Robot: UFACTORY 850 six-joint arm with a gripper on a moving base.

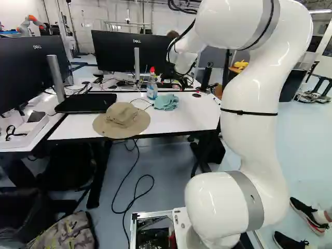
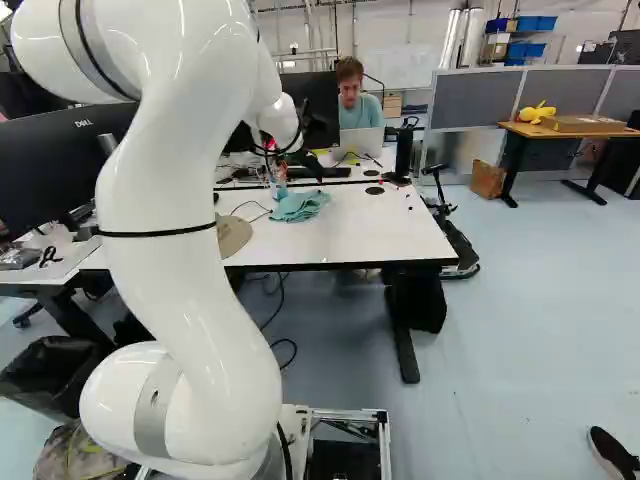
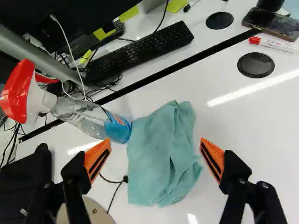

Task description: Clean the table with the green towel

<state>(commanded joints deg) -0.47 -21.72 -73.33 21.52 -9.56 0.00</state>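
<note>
White table (image 2: pixel 370 225) ahead of you carries the crumpled green towel (image 3: pixel 161 154). Your end effector (image 1: pixel 182 82) is open, 2 fingers spread, gripping nothing. Just beside the towel, a clear spray bottle (image 3: pixel 88 116) wears a blue printed label. You see the tan hat (image 1: pixel 122 120) whole at left base; your arm partly hides it at right base. The wrist view shows you a red-capped marker (image 3: pixel 275 45).

We log a tan brimmed hat (image 1: pixel 122 119) beside a flat black case (image 1: pixel 78 104), and an upright spray bottle (image 3: pixel 88 116) with a red head. We also note a black keyboard (image 3: pixel 140 51) and a red-capped marker (image 3: pixel 278 45) near a phone (image 3: pixel 272 23). At the right of the right base view we record a yellow toy (image 2: pixel 537 113) beside a cardboard box (image 2: pixel 585 125).
</note>
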